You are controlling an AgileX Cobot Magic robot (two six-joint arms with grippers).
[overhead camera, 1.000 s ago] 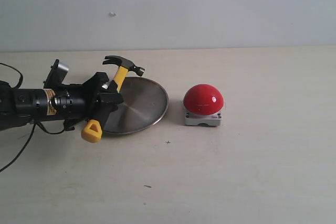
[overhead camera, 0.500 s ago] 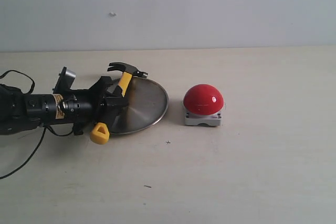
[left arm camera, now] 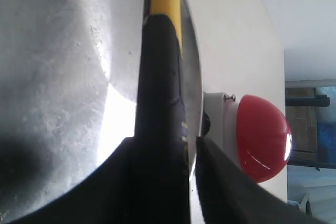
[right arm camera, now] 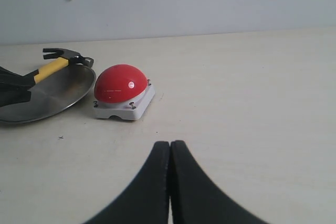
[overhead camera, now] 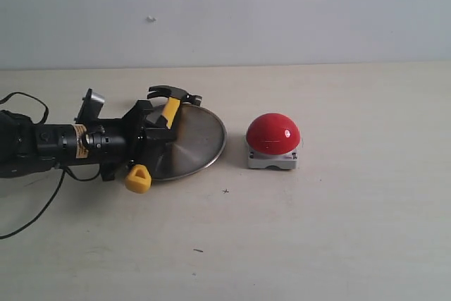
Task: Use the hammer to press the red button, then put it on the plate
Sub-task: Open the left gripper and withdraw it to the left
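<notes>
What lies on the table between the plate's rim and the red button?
Nothing: only bare table separates the plate from the red button, shown plainly in the exterior view.

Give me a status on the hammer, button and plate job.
Done: the hammer is down on the plate. Whether the red button got pressed cannot be told; nothing touches it now. In hand: the left pincer is letting go of the hammer on the plate, head near the far rim. Left: finish letting go of it. The right pincer is shut and idle.
</notes>
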